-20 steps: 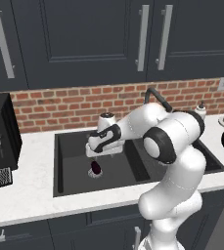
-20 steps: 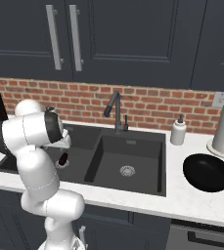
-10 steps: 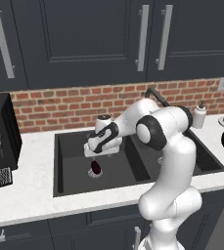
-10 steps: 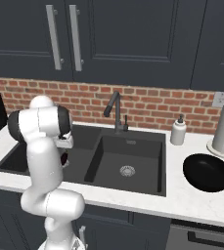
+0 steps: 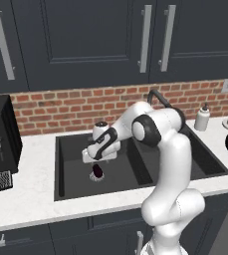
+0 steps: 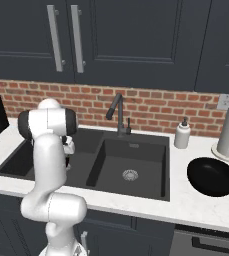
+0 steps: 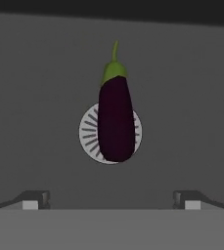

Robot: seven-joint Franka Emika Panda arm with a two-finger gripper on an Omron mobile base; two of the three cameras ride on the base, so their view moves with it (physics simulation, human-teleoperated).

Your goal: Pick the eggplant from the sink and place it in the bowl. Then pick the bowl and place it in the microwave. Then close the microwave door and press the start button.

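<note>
White-cased hand [image 5: 96, 162] hangs over the left basin of the sink [image 5: 65, 191], pointing down, jaws spread wide and holding nothing. Two dark fingertips [image 7: 35, 199] stand far apart at the bottom of the hand view, well clear of the eggplant [image 7: 115, 119]. Directly below lies that eggplant, dark purple with a green cap and a thin stem, stretched lengthwise across the round metal drain [image 7: 90, 134] in the floor of the left basin, covering most of it. Seen from the left base view, sits as a small dark shape just under the hand, roughly mid-basin. Farther out, on the right basin's floor, a second round drain [image 6: 130, 175], and at the sink's back edge a dark angular tap [image 6: 117, 114]. Beyond the sink's right rim, on the pale surface [image 6: 196, 205], rests the black bowl [image 6: 212, 176], well apart from the hand, with a soap bottle [image 6: 182, 134] near the surface's back edge beside the brick wall.
</note>
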